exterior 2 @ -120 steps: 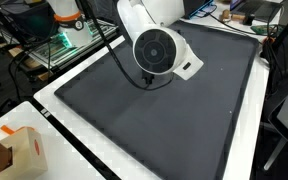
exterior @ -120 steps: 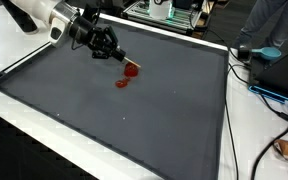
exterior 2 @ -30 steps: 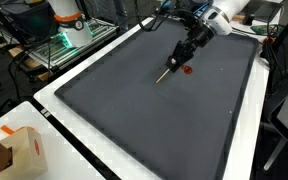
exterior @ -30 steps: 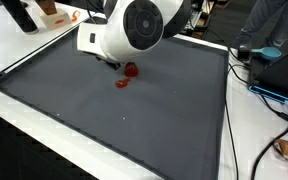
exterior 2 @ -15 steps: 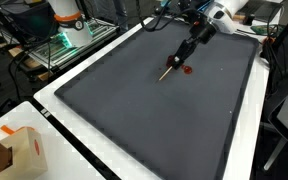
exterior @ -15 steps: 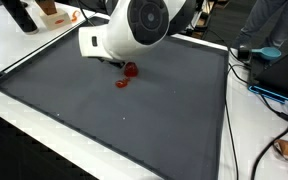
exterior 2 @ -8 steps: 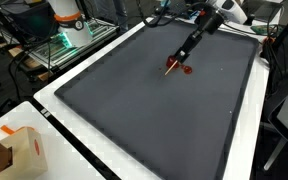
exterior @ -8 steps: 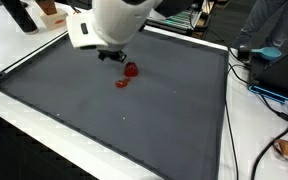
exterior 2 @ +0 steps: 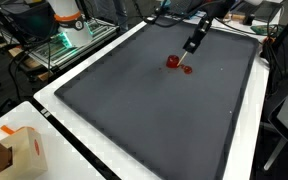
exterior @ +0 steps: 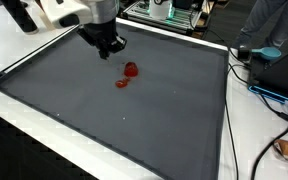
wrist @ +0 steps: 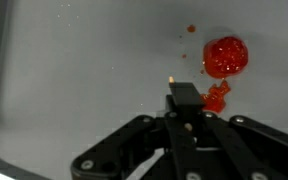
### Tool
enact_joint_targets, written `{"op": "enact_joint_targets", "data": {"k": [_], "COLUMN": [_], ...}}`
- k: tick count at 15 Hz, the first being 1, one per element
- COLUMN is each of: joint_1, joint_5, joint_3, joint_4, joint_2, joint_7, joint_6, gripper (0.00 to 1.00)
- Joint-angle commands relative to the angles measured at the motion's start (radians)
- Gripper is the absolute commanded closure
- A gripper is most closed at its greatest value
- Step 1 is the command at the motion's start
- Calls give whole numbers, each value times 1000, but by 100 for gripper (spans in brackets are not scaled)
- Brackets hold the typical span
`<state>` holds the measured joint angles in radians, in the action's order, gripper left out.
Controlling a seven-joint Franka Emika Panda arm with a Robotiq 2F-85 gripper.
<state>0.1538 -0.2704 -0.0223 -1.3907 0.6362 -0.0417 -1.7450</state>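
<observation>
- Gripper [wrist: 184, 118]: jaws drawn in tight on a thin pale wooden stick that sticks out past the fingertips; a tiny pale-orange tip shows at its far end
- In both exterior views the gripper [exterior: 110, 45] [exterior 2: 191, 45] hangs over the far part of the mat, pointing down, clear of the surface
- Red lump [wrist: 224, 57]: rounded, glossy, lying on the mat; in the wrist view it sits up and to the right of the fingertips, apart from them, not touched
- Same red lump in an exterior view [exterior: 131, 70] lies nearer the camera than the gripper and a little right of it; in an exterior view [exterior 2: 172, 62] it lies below and left of the gripper, near but separate
- Small red piece [wrist: 216, 98]: flat, ragged, just beside the right edge of the fingertips in the wrist view; contact cannot be told
- It lies close to the lump but apart from it [exterior: 122, 83] [exterior 2: 187, 70]
- Red specks [wrist: 191, 29] dot the mat beyond the lump
- Mat [exterior: 134, 125] [exterior 2: 134, 110]: dark grey, with a dark border [exterior: 44, 125]
- Cardboard box [exterior 2: 19, 152] well away at the near corner
- Cables [exterior: 229, 115] trail along one edge of the mat
</observation>
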Motion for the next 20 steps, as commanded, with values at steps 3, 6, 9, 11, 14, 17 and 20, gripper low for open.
{"op": "enact_joint_targets", "data": {"k": [3,6,9,11,14,17,20], "joint_1": [-86,-109,-125,-132,-138,-141,-126], "joint_5": [141,190,227,244,262,270,241], "joint_3": [-47,-56,-64,-66,-68,-69,-59], "joint_4": [-129,-165,-199,-219,-249,-280,-227], "joint_2": [-108,-143,-175,-192,-216,-242,-209], "joint_7": [164,232,297,328,362,392,377], "joint_6": [-71,-82,-92,-99,-115,-141,-118], "gripper": [97,97,97,97,97,97,87]}}
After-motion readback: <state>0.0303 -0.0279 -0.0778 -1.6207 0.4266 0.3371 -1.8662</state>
